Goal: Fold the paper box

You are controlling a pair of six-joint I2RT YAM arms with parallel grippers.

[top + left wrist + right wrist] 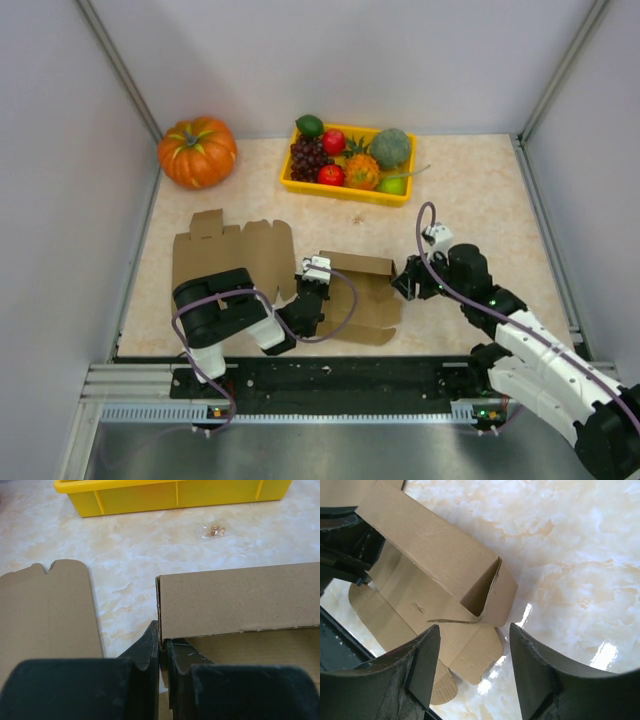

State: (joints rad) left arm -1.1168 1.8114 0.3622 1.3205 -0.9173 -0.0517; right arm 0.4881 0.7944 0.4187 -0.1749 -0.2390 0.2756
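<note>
Marbled tabletop (470, 200). Half-raised paper box (365, 300) near front edge, centre. Clamped at wall's left corner by left gripper (161, 640); right gripper (475, 630) spread beside right end. Risk: wall flopping through slipped pinch.

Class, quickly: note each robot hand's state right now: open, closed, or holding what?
Left hand: closed, pinching the paper box wall.
Right hand: open, holding nothing, at the box's end.

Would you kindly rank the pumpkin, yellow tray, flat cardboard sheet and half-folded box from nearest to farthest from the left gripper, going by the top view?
1. The half-folded box, pinched by the left gripper, to its right.
2. The flat cardboard sheet, just to its left.
3. The yellow tray, farther back, centre.
4. The pumpkin, back left corner.
</note>
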